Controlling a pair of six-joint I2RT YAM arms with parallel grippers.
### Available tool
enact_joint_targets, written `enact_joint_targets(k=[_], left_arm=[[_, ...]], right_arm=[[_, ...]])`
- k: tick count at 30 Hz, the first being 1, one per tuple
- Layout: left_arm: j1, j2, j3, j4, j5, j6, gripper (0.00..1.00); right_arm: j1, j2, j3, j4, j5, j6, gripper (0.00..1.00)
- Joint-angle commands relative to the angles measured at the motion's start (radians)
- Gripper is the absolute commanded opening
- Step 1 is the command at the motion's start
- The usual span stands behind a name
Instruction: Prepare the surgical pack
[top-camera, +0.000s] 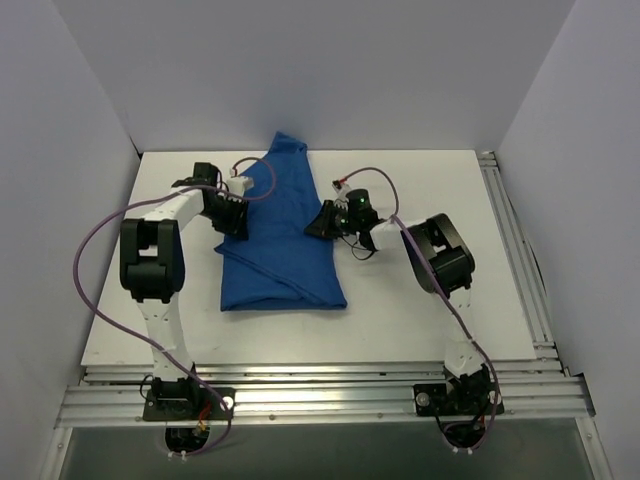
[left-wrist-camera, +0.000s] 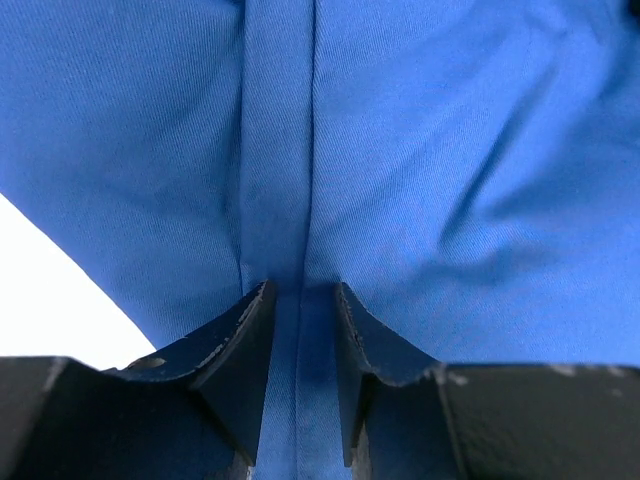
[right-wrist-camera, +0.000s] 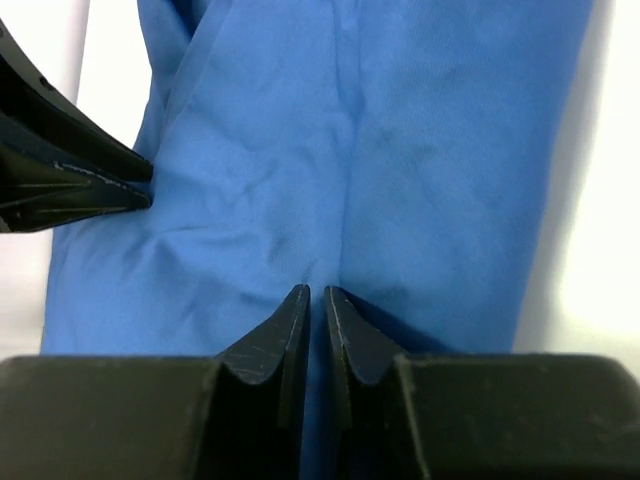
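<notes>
1. Centre of table (top-camera: 430, 320): blue drape (top-camera: 285, 255) lies folded into a long flat parcel, narrow end twd the far wall, wide end twd the arm bases.
2. L tool (left-wrist-camera: 302, 288) sits at the drape's left edge. Its jaws are part-closed on a raised ridge of cloth that fills the gap, but I don't read it as gripping.
3. R tool (right-wrist-camera: 311, 290) is opposite, at the right edge. Its jaws are nearly together w/ a sliver btwn, pinching a crease of drape.
4. Wrinkles spread from the R pinch pt.
</notes>
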Motion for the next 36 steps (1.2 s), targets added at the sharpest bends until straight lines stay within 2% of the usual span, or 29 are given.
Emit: enact_joint_targets(k=[1, 7, 10, 13, 16, 19, 24, 28, 32, 36], left_arm=[[-0.005, -0.101, -0.109, -0.013, 0.009, 0.018, 0.38], [-0.008, -0.264, -0.303, -0.023, 0.035, 0.054, 0.38], [-0.011, -0.334, -0.358, -0.06, 0.061, 0.09, 0.38], [-0.016, -0.379, -0.352, -0.088, 0.067, 0.117, 0.39], [-0.008, -0.387, -0.282, -0.083, 0.067, 0.105, 0.4], [0.001, -0.351, -0.208, -0.068, 0.07, 0.082, 0.4], [0.017, -0.22, -0.091, -0.031, 0.046, 0.061, 0.4], [0.04, -0.098, -0.025, -0.007, 0.032, 0.03, 0.39], [0.058, -0.034, 0.015, -0.007, 0.029, 0.007, 0.39], [0.064, -0.006, 0.039, -0.008, 0.021, 0.012, 0.4]], right_arm=[[0.032, -0.107, -0.166, 0.036, 0.005, 0.063, 0.08], [0.1, -0.253, -0.413, 0.159, 0.024, 0.14, 0.08], [0.099, -0.293, -0.446, 0.168, 0.018, 0.16, 0.08], [0.089, -0.298, -0.385, 0.086, 0.012, 0.132, 0.08], [0.083, -0.254, -0.224, -0.035, 0.028, 0.056, 0.1], [0.066, -0.182, -0.081, -0.057, 0.05, 0.042, 0.1], [0.001, -0.022, 0.069, -0.036, 0.068, 0.115, 0.1], [-0.036, 0.113, 0.209, -0.011, 0.091, 0.244, 0.1], [-0.059, 0.164, 0.223, 0.015, 0.161, 0.33, 0.09], [-0.075, 0.168, 0.237, 0.03, 0.17, 0.35, 0.09]])
